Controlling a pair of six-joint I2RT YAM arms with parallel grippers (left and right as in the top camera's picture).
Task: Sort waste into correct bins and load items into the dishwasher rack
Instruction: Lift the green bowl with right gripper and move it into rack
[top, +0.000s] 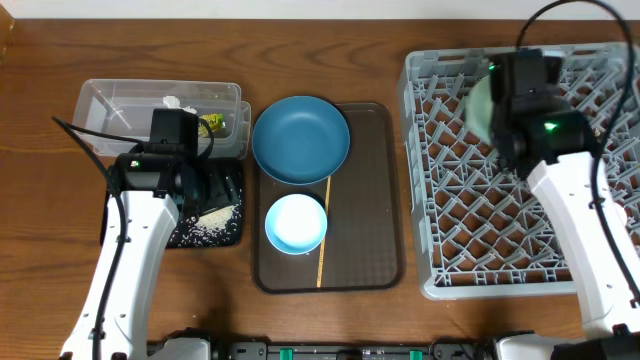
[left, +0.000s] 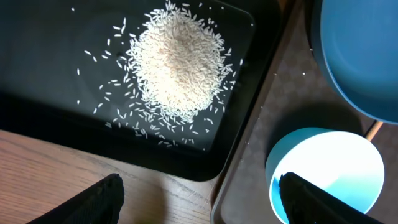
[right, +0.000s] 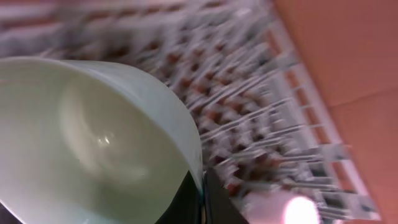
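Note:
My right gripper (right: 202, 198) is shut on the rim of the mint-green bowl (right: 93, 143) and holds it tilted over the far left part of the grey dishwasher rack (top: 520, 240); the bowl also shows overhead (top: 481, 106). A pinkish cup (right: 283, 208) lies blurred in the rack below. My left gripper (left: 202, 205) is open and empty, over the black tray (left: 56, 74) with the rice heap (left: 177, 65). The dark-blue plate (top: 300, 138) and the chopstick (top: 324, 240) lie on the brown tray. The clear tub (top: 120, 105) holds the tissue (top: 172, 101) and the wrapper (top: 212, 124).
The brown serving tray (top: 375, 200) lies between the bins and the rack. The black tray (top: 225, 235) sits just in front of the clear tub. Bare wooden table (top: 40, 230) runs along the left and front.

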